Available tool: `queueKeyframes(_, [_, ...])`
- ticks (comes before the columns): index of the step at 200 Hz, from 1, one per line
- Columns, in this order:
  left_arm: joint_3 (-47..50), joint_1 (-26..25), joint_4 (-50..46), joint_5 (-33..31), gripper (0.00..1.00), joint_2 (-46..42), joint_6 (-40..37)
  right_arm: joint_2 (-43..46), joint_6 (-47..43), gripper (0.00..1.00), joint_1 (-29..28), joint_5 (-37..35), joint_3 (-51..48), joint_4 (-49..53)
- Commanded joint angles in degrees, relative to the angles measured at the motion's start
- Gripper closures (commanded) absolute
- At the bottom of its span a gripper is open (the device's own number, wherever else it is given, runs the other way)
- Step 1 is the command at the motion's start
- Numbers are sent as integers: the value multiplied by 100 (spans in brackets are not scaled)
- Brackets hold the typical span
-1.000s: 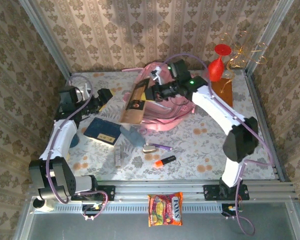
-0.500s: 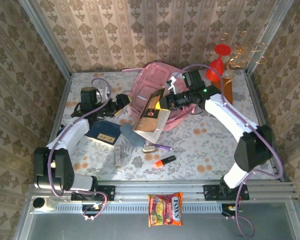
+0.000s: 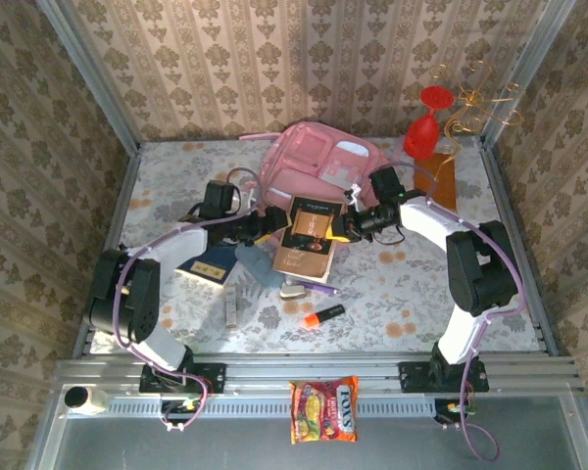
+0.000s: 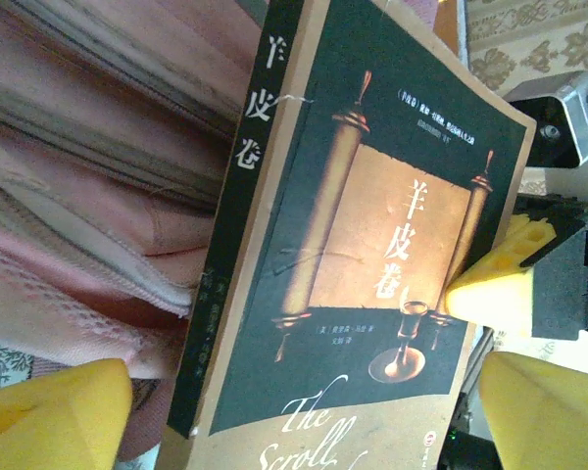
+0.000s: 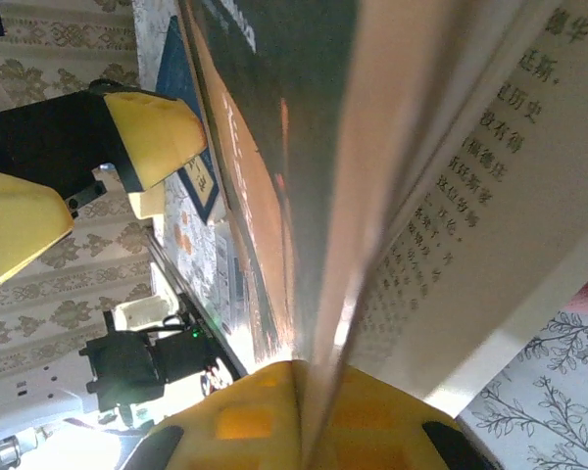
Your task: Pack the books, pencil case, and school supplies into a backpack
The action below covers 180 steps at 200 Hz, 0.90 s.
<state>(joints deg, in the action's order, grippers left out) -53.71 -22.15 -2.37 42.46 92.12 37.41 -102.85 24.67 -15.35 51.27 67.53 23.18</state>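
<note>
Brown-and-tan paperback book with dark patches (image 3: 309, 235) sits pinched in my right gripper (image 3: 344, 229), just before the big pink fabric backpack (image 3: 318, 157); my left gripper (image 3: 275, 225) gapes wide at its spine. Packing this book: next I'd close left and steer it inside.

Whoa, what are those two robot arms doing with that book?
The right end effector is shut on one edge of the brown-and-tan book, holding it up just in front of the pink backpack. The left end effector is open at the book's other side, not gripping it. The navy book, the grey-blue pencil case and the orange-and-black marker lie on the table, not packed yet.
</note>
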Motion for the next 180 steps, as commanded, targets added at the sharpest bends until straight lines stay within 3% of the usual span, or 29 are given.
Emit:
queueKeyframes(1, [-220,-117,-166,174,13,211,-371,-190,-131,100,32,-225,-83,-191])
queueKeyframes(58, [-344,-193,-221,149,17,670,-827,-280,-179,100,34,-362,-38,-129])
queueKeyframes(83, [-373,-337,193,618,27,777,-891,-349,-155,100,30,-380,-19,-147])
queueKeyframes(180, [-157,-594,984,711,67,737,-1104,-377,-17,100,15,-416,-108,-341])
